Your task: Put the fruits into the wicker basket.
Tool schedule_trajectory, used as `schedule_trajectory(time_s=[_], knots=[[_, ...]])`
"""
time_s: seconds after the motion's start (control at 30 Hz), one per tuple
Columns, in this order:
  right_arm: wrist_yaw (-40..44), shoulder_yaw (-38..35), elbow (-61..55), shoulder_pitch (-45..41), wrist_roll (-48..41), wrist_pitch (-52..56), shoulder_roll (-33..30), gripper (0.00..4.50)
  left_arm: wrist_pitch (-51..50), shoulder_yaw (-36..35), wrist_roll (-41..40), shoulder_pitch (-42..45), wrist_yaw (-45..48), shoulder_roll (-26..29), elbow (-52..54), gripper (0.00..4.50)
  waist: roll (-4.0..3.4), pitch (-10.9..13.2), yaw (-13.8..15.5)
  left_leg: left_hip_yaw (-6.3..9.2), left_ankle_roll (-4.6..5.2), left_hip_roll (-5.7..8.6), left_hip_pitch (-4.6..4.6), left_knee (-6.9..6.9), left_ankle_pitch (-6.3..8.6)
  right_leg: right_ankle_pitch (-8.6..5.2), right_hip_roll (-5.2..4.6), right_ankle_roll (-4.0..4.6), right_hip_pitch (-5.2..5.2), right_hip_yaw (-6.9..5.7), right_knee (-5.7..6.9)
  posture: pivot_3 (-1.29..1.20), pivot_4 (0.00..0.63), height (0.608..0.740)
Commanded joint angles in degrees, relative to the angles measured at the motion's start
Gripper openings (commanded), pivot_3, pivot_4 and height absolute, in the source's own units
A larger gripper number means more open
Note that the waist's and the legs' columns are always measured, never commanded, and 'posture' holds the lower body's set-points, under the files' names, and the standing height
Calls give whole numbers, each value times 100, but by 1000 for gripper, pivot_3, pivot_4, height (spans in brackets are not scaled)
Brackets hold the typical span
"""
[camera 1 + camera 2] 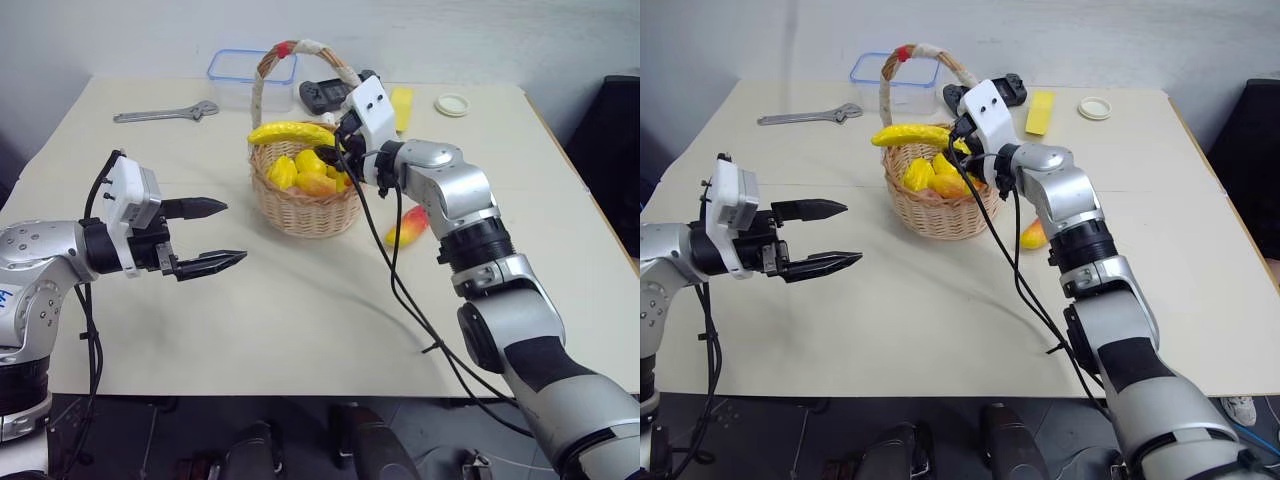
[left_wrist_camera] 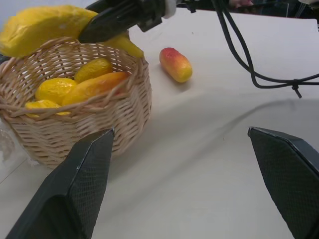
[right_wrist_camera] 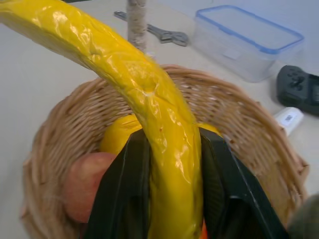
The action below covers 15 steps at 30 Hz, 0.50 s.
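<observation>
Right wrist view looks straight down the banana [image 3: 149, 99], which sits clamped between the two black fingers [image 3: 124, 199] of the right gripper [image 1: 335, 140], its far end arching out above the wicker basket [image 3: 239, 129]. From the head cameras, the banana hangs level over the basket's far-left rim, under the tall handle [image 1: 300, 50], with the jaws grasping its right end. Several yellow fruits [image 1: 300, 170] already lie inside the basket. The small yellow-and-red fruit [image 1: 410, 228] rests on the desk [image 1: 300, 310] just right of the basket, partly behind the right arm. The left gripper [image 1: 205, 235] hovers above the desk well to the left of the basket, pointing right, its jaws spread wide and grasping nothing. Farther back lie a wrench [image 1: 165, 114], a clear blue-rimmed box [image 1: 235, 75], a black controller [image 1: 325, 95], a yellow strip [image 1: 402, 105] and a round white lid [image 1: 452, 104].
</observation>
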<state>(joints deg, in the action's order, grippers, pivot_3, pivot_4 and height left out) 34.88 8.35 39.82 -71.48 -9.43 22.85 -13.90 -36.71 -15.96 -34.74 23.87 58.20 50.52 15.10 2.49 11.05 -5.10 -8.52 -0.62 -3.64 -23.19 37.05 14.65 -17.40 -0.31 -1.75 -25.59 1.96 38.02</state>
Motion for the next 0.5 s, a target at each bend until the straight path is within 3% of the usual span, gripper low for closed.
schedule_trajectory(time_s=[0.03,0.1,0.3,0.5], knots=[[17,-97,169,-215,160,-428,85,2851,77,-168,-130,1,-93,9,173,4500,0,0,-10,0,-1,0,0,0,-1,0,0,0,0,0,1,0,150,740],[219,-67,-224,-71,133,-313,25,3480,110,-79,-122,67,-121,-38,159,4500,-1,1,-10,0,-2,0,0,2,-1,0,0,0,0,0,4,0,150,740],[469,-603,-2821,824,-752,1455,-389,3480,220,151,-87,293,-49,-108,-30,4500,-1,1,36,6,-3,-2,-1,-3,-2,0,-1,0,0,-4,4,0,150,740],[436,-1588,-5606,2382,-1947,3507,-1474,3480,353,495,-39,756,66,-254,-345,4500,1,-1,126,11,-1,1,-4,3,-1,0,-5,0,5,-9,-1,0,150,740]])
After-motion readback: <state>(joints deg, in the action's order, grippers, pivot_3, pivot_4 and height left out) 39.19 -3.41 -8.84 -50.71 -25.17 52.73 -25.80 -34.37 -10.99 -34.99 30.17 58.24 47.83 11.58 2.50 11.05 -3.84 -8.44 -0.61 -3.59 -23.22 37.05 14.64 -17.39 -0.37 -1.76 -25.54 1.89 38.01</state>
